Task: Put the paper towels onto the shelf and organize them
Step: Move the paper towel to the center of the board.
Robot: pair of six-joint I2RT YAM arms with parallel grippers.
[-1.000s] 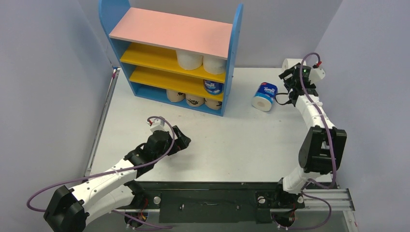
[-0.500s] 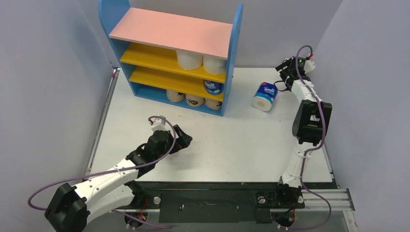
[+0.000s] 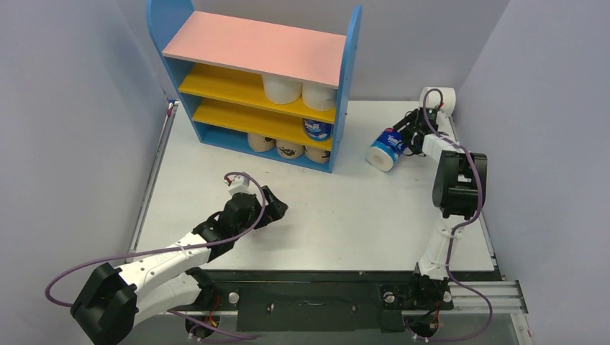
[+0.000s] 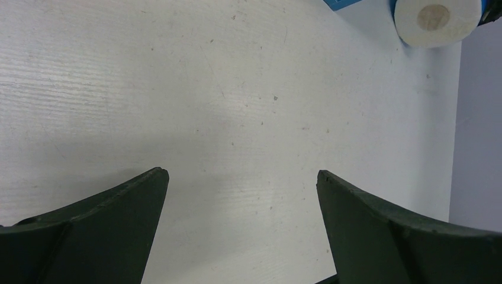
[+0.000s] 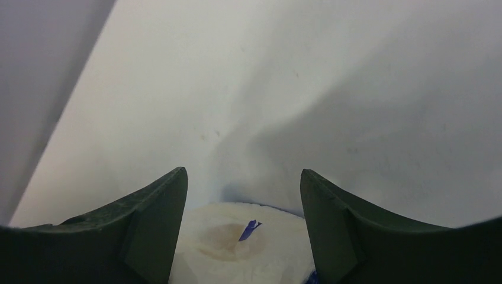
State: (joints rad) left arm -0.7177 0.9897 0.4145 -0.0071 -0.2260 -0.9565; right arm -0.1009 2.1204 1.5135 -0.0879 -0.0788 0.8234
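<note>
Right of the shelf (image 3: 352, 72), I had the right gripper (image 5: 243, 174) straddling the blue-wrapped roll (image 5: 248, 251), jaws set wide for its girth, though I couldn't tell if they pinched; left gripper (image 4: 243, 174) hung spread and empty, clear of that path

A white table (image 3: 345, 208), finely scratched and speckled, stands between plain grey walls (image 3: 65, 108). A metal rail (image 3: 149, 183) runs along its left edge. A black plate (image 3: 309, 305) lies across its near edge, with a silver rail (image 3: 496, 293) at its right end.
</note>
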